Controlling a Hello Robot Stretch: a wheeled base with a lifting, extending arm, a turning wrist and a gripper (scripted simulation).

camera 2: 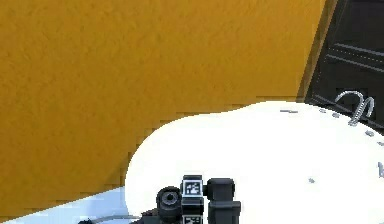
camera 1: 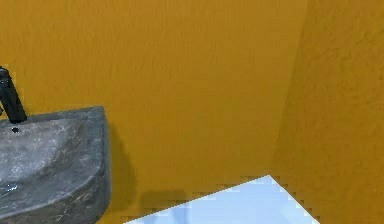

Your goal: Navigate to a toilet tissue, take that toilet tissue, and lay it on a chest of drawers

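forward view, walls: plain orange walls (camera 1: 190, 80) meeting in a corner
forward view, basin: mottled grey stone basin (camera 1: 55, 165) at the left edge, with a black upright tap (camera 1: 10, 95) at its back
forward view, bottom: pale white-blue flat surface (camera 1: 240, 205)
arm side view, fixture: large white rounded fixture (camera 2: 290, 150) against the orange wall; a curved metal pipe (camera 2: 355, 103) at its right, in front of a dark panel (camera 2: 350, 55)
arm side view, gripper: dark gripper (camera 2: 165, 205) at the bottom edge, beside white marked squares (camera 2: 193, 186); cannot tell if spread or pressed together, nor if it holds anything
toilet tissue: place cannot be told

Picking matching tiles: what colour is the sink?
The sink is mottled grey, like stone; clearest in the forward view.
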